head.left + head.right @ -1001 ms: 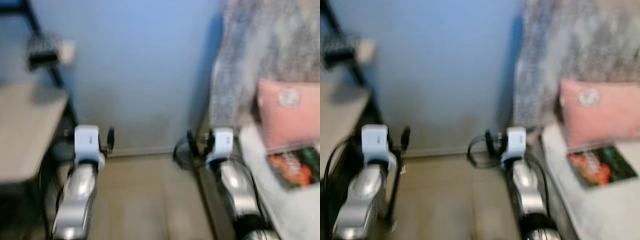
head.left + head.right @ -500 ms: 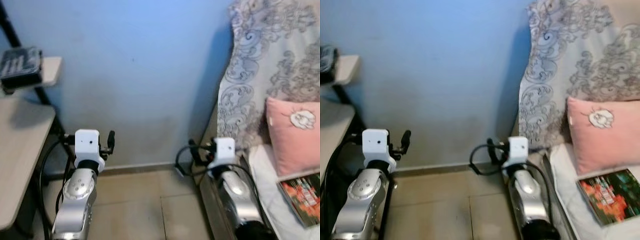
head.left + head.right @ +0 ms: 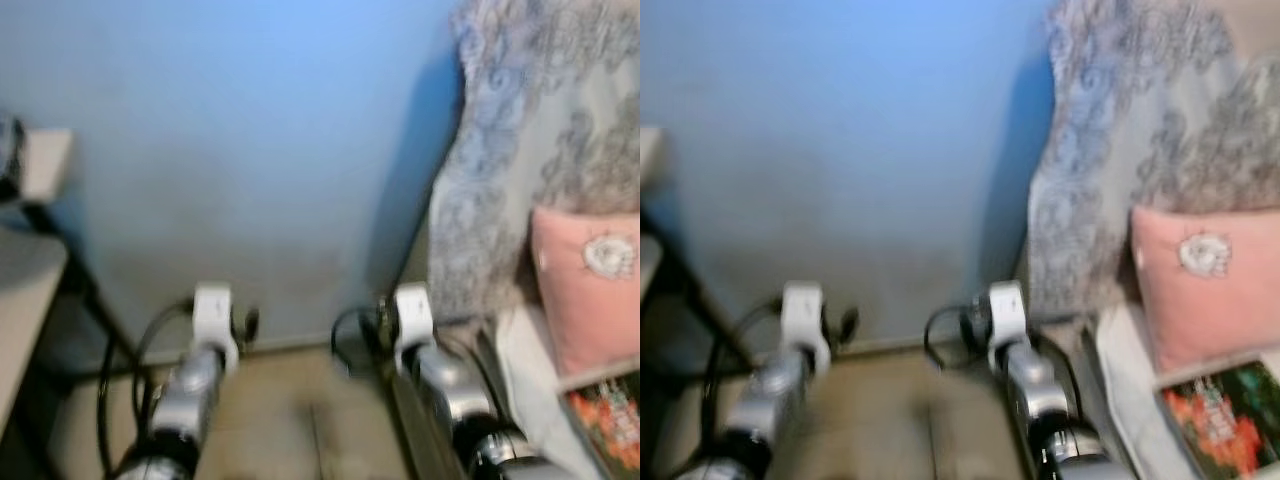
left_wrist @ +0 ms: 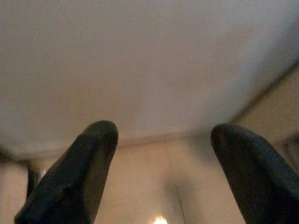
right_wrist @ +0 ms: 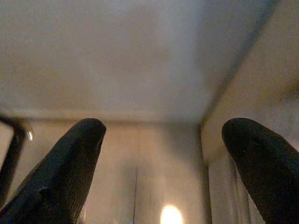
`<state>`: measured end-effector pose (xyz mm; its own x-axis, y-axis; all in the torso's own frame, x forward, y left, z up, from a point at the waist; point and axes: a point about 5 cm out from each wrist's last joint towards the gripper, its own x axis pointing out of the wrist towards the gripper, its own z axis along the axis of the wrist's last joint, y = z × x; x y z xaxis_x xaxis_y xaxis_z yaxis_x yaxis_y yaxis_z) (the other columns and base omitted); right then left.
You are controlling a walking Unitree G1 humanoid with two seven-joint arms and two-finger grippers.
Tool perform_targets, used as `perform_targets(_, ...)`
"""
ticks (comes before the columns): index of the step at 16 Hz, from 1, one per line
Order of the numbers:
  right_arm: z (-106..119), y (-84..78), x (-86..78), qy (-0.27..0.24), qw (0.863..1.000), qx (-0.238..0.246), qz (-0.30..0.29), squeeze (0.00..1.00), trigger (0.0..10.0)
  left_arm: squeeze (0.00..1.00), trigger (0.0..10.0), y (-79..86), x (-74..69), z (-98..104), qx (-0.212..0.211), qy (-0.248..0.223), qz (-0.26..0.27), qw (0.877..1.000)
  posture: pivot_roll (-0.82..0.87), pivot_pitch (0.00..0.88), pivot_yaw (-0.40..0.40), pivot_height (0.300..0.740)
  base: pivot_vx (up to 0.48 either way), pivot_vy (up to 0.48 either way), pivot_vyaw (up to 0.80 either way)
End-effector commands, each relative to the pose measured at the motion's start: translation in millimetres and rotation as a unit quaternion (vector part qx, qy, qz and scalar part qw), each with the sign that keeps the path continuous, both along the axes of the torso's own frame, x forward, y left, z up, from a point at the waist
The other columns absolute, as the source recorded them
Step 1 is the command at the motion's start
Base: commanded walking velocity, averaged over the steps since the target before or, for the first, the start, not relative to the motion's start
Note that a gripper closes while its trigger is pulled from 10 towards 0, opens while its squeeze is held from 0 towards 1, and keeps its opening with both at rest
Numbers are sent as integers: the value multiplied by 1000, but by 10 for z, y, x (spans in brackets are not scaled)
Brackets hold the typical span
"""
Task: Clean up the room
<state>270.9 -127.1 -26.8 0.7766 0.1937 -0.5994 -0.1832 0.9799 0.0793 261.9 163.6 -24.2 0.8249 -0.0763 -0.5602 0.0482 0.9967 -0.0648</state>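
Pink cushion leaning on patterned bedcover; left gripper, right gripper hanging spread, empty, facing blue wall.

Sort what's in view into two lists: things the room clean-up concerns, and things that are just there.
Clean-up concerns:
- magazine, lying loose on the bed's white sheet below the pink pillow
- left end effector and right end effector, both open and holding nothing

Just there:
- blue wall
- patterned grey fabric behind the pillow
- desk on the robot's left
- tiled floor

Blue wall, tiled floor, patterned bedcover.
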Motion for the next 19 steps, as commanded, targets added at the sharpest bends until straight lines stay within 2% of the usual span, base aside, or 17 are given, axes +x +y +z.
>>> perform_targets(1,-32,-101,-1,29,999,-10,-31,0,10000,0,10000,-120,-105,-146,-13,53,-20,998,-48,0,-47,740,0,0,0)
perform_targets(2,-82,-117,-49,52,998,-9,-43,0,10000,0,10000,-142,-175,-218,-18,81,-21,996,-50,0,-48,740,0,0,0)
perform_targets(3,-231,-147,-218,120,990,1,-81,0,10000,0,10000,-181,-433,-430,-29,170,-28,985,-62,0,-52,740,0,0,0)
perform_targets(4,-277,-150,-278,139,986,2,-87,0,10000,0,10000,-181,-516,-487,-29,197,-30,980,-63,0,-53,740,0,0,0)
perform_targets(6,-450,-191,-550,217,972,-3,-94,0,10000,0,10000,-167,-672,-576,-29,237,-44,970,-55,0,-67,740,0,0,0)
perform_targets(7,-502,-208,-645,240,966,-10,-93,0,10000,0,10000,-195,-729,-603,12,247,-119,962,-53,0,-68,740,0,0,0)
perform_targets(8,-516,-216,-673,246,965,-14,-94,0,10000,0,10000,-202,-739,-606,25,249,-145,957,-51,0,-70,740,0,0,0)
perform_targets(10,-524,-204,-689,258,960,-6,-106,0,10000,0,10000,-171,-669,-575,47,236,-145,960,-52,0,-68,740,0,0,0)
perform_targets(19,-529,-193,-698,258,961,-10,-103,0,10000,0,10000,-175,-648,-565,40,231,-133,963,-53,0,-68,740,0,0,0)
